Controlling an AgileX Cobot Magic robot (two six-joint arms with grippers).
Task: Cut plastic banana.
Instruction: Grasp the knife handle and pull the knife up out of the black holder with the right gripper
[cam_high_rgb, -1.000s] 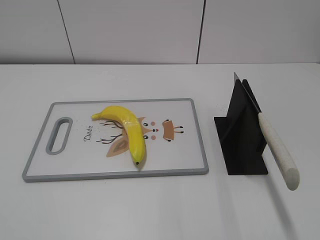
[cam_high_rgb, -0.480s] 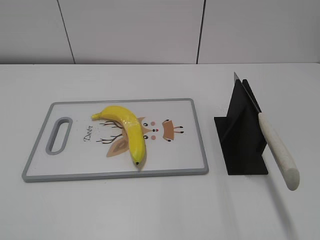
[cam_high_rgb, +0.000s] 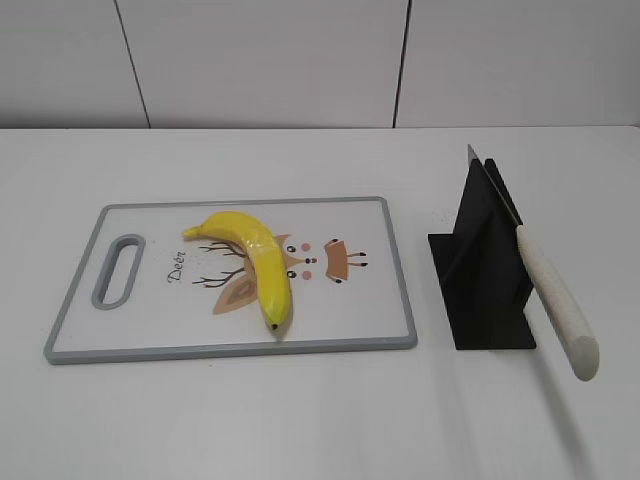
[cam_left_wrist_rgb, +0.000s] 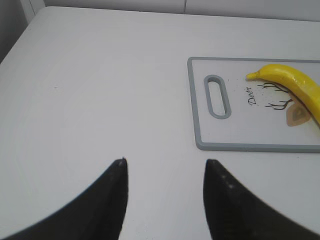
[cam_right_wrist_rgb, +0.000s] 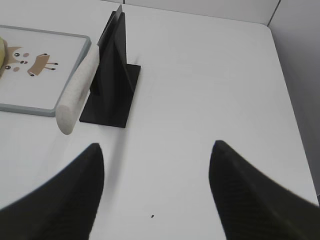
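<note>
The plastic banana (cam_high_rgb: 252, 258) lies whole on a white cutting board with a grey rim (cam_high_rgb: 400, 270), its dark tip toward the front. It also shows in the left wrist view (cam_left_wrist_rgb: 295, 82), and a sliver shows at the left edge of the right wrist view (cam_right_wrist_rgb: 2, 52). A knife with a white handle (cam_high_rgb: 556, 300) rests slanted in a black stand (cam_high_rgb: 485, 270); the right wrist view shows the handle (cam_right_wrist_rgb: 77, 92) too. My left gripper (cam_left_wrist_rgb: 165, 162) is open and empty over bare table left of the board. My right gripper (cam_right_wrist_rgb: 156, 146) is open and empty, right of the stand.
The board has a grey handle slot (cam_high_rgb: 118, 270) at its left end and a deer drawing in the middle. The white table (cam_high_rgb: 320, 420) runs to a white panelled wall behind. The table's right edge (cam_right_wrist_rgb: 285, 75) shows in the right wrist view.
</note>
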